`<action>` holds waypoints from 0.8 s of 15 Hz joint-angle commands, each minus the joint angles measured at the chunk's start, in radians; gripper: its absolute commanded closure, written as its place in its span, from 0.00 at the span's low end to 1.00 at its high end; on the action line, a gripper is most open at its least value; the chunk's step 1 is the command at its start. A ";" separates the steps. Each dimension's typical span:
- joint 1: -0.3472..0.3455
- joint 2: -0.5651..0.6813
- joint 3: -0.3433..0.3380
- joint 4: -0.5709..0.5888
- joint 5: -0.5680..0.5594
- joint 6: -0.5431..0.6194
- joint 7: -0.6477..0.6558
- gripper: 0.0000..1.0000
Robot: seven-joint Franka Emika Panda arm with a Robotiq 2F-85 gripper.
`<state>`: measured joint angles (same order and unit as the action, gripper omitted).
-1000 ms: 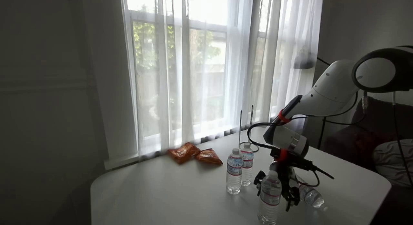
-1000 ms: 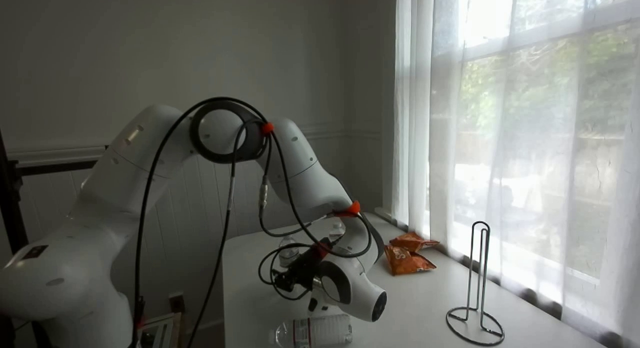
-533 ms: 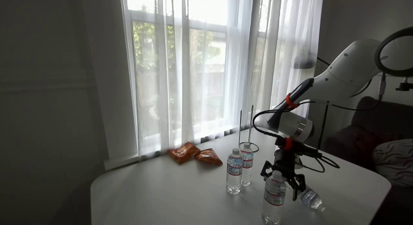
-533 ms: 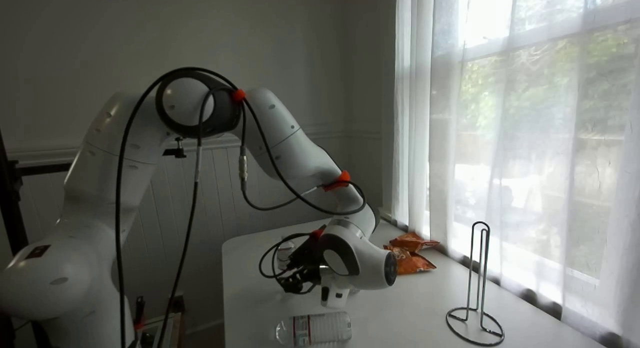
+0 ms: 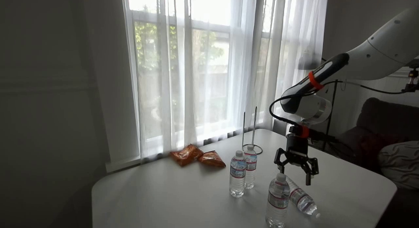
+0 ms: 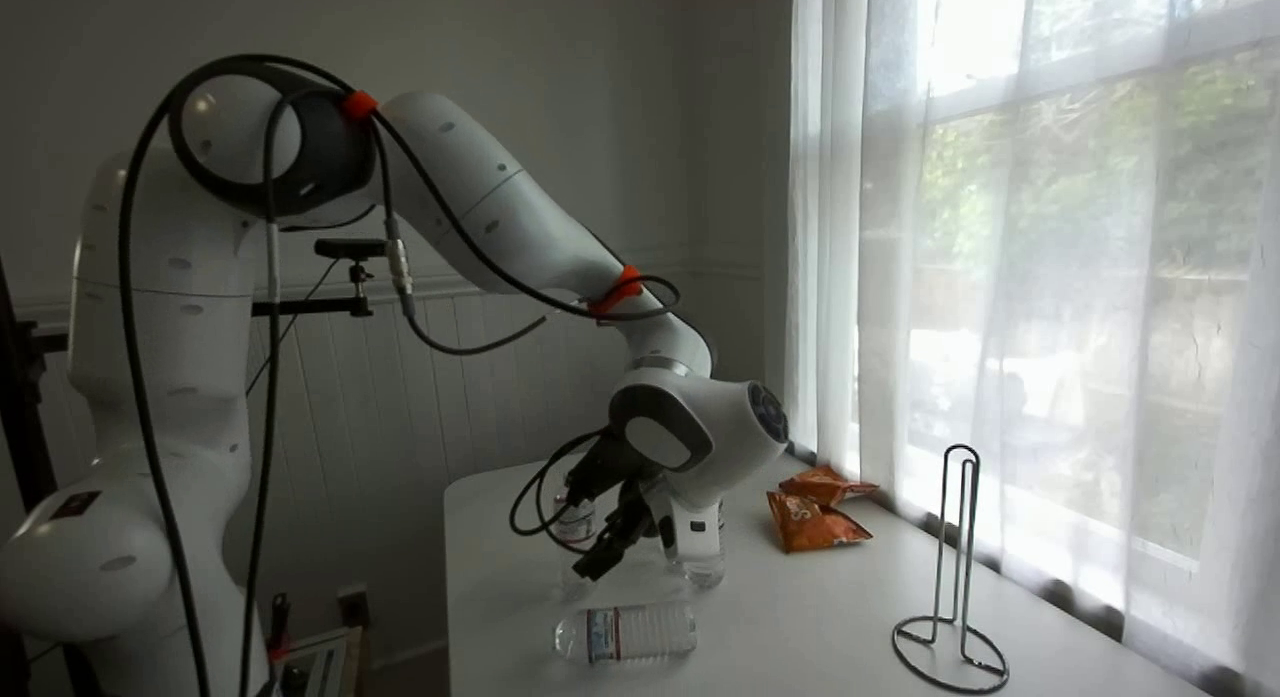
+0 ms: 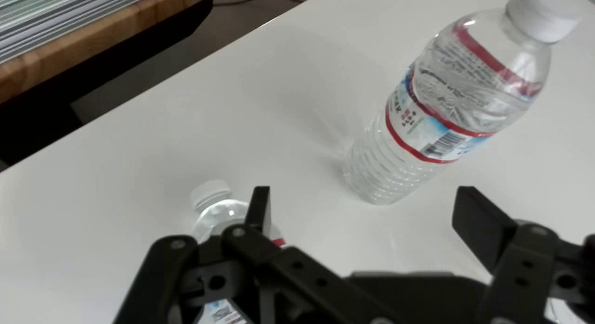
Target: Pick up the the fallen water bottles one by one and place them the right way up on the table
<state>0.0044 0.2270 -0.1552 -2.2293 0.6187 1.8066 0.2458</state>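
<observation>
With our gripper (image 5: 295, 177) spread and holding nothing, we risk toppling the upright bottle (image 5: 277, 202) near the fallen bottle (image 5: 301, 198) if we drift sideways while descending.

Sheer curtains (image 5: 243, 64), a dark sofa (image 5: 388, 118) and a cushion (image 5: 401, 162) suggest a home.

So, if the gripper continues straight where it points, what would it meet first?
The gripper would probably meet the nearest standing bottle low down, or the table just before it; depth is unclear.
</observation>
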 commanded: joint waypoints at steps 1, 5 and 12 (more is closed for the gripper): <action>0.007 -0.160 0.027 -0.100 -0.176 0.088 0.078 0.00; 0.006 -0.220 0.072 -0.163 -0.342 0.214 0.107 0.00; 0.004 -0.230 0.135 -0.320 -0.223 0.633 0.062 0.00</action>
<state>0.0053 0.0353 -0.0427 -2.4579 0.3000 2.2853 0.3260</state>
